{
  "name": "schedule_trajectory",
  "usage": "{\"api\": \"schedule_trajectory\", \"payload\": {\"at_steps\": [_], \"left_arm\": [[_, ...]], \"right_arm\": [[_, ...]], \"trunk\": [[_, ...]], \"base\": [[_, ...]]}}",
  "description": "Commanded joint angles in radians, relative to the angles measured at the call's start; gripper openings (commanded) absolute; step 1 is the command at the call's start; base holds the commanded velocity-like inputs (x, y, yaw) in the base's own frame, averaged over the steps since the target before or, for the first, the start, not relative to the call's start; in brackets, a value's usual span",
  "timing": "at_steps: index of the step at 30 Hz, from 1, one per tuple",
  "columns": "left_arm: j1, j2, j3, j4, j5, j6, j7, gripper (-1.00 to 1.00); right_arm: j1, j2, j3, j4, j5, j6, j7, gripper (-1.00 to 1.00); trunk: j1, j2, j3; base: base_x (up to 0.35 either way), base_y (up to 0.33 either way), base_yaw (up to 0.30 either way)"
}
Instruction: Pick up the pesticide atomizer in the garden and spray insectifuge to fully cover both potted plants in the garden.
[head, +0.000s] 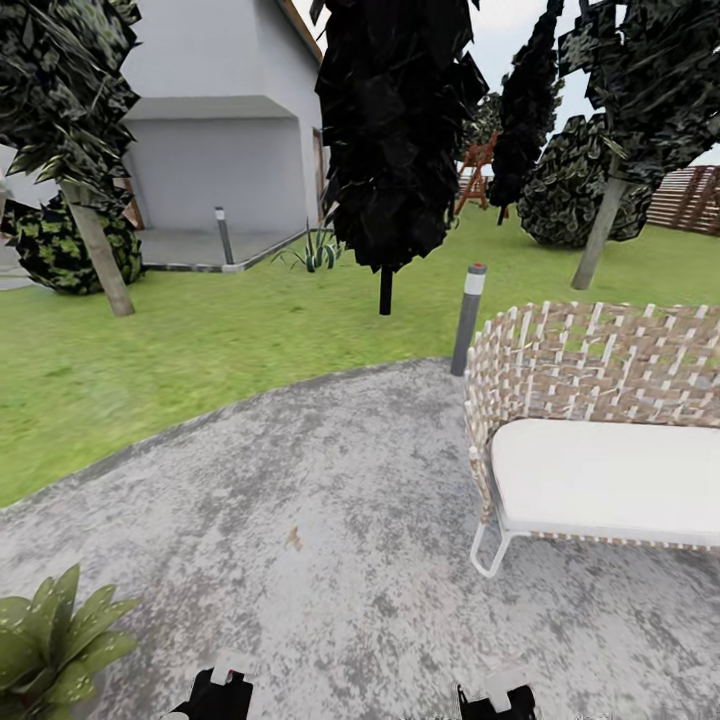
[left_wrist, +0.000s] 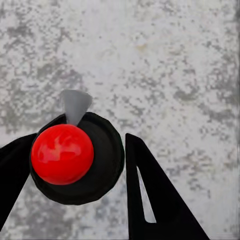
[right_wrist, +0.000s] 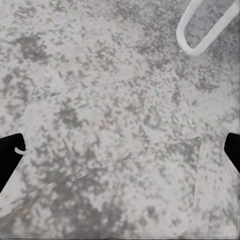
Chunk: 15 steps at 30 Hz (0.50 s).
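patio (head: 330, 560) open ahead, lawn (head: 200, 340) beyond | left fingers (left_wrist: 150, 200) clamp pesticide atomizer (left_wrist: 75, 157) | right fingers (right_wrist: 10, 155) apart | potted plant (head: 50, 640) near patio's left edge, wicker sofa (head: 600, 440) right

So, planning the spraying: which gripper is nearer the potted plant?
Left. The left gripper sits just beside the potted plant; the right gripper is farther off, toward the sofa.

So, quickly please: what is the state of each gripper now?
Left gripper: closed on the pesticide atomizer.
Right gripper: open, fingers wide apart, holding nothing.
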Motion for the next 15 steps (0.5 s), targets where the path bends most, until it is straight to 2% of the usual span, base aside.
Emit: {"api": "schedule_trajectory", "payload": {"at_steps": [1,15], "left_arm": [[0.0,0.0,-0.005,0.0,-0.001,-0.004,-0.001,-1.0],[0.0,0.0,-0.005,0.001,-0.001,-0.004,-0.001,-1.0]], "right_arm": [[-0.001,0.0,0.003,0.001,0.01,0.0,-0.01,1.0],[-0.001,0.0,0.003,0.002,0.01,0.0,-0.01,1.0]], "trunk": [[0.0,0.0,-0.001],[0.0,0.0,-0.001]], "base": [[0.0,0.0,-0.29],[0.0,0.0,-0.29]]}}
